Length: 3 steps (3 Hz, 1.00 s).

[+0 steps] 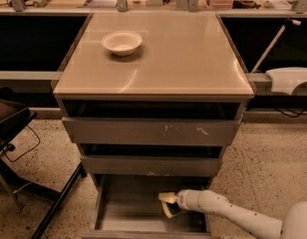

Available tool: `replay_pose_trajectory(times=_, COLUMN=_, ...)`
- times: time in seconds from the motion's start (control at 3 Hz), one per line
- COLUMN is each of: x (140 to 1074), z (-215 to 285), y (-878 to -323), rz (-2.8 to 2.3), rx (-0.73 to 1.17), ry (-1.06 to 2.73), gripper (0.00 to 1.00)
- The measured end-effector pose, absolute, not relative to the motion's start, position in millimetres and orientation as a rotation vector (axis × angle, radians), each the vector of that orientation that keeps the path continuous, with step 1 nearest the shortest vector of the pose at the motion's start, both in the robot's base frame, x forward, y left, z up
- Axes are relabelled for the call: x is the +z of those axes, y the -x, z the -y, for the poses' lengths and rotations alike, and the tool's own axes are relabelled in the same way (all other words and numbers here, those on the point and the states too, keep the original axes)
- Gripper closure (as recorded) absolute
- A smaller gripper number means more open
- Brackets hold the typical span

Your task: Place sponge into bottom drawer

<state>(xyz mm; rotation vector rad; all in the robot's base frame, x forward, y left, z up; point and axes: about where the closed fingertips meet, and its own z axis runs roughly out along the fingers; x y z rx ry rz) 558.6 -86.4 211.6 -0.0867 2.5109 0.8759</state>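
One sponge (166, 198) was held inside the bottom drawer (124, 210).
Lower centre: the pincer (169, 206) was clamped on it, apparently positioned low for release.

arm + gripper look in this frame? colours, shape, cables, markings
The arm has a smooth off-white tubular shell with rounded joints, widening to a bulbous segment at lower right. No cables, markings or sleeves are visible. The gripper, inside the bottom drawer, extends from a rounded white wrist.
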Motion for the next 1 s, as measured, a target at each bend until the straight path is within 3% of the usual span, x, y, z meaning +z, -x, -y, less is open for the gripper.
replay_pose_trajectory(times=1.0, x=144.1, z=115.4, y=-621.1, rz=-2.388, rx=0.741, ry=-0.011, gripper=1.0)
